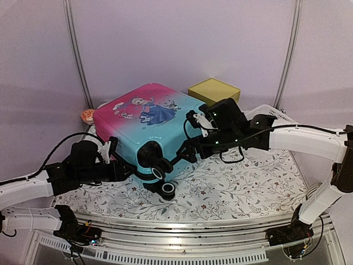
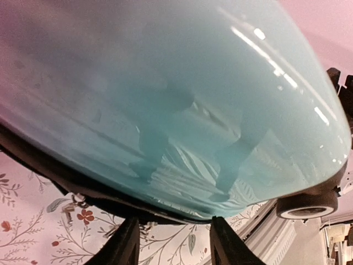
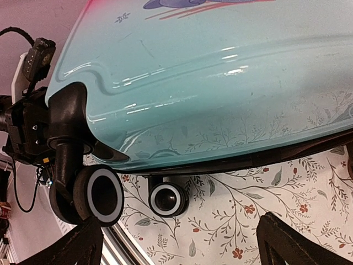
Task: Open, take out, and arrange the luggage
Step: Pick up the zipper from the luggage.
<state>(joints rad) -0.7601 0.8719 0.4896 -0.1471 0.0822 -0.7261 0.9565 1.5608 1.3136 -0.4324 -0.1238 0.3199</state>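
1. Closed luggage point(image 1: 146, 124), shell-side up on the flowered tablecloth point(image 1: 237, 182), set between the two pincers. Runs lengthwise from the pink end, farthest from both, to the turquoise wheel end nearest the arm bases.
2. From the left gripper point(image 2: 174, 221): looms directly ahead and above, glossy turquoise side filling the view. Black zipper band point(image 2: 55, 176) just beyond the fingertips, slanting down toward them. Contact impossible to confirm, but metal zip pulls made out.
3. Fingers point(image 2: 128, 243) of that pincer: partly spread, a narrower gap than on the other arm. Only cloth visible between them, pinching nothing that shows.
4. From the right gripper point(image 3: 179, 223): lies ahead and above, wheel end square on, with the dark band crossing the view from left to right. Wheels point(image 3: 102, 193) off to the left, close to the left-hand finger.
5. That pincer: spread wide, empty, a little back from the shell, not touching.
6. Deciding relation, as a judgement: seam along the long axis, so needs travel along the band, past the flanking left pincer rather than toward it. Left pincer nearer the band, hence likelier to work the zip. Right pincer well placed to steady the wheel end.
7. Risk, again a judgement: slick curved shell, wheels at the near end. Likely to slide on the cloth if pushed from one side alone.
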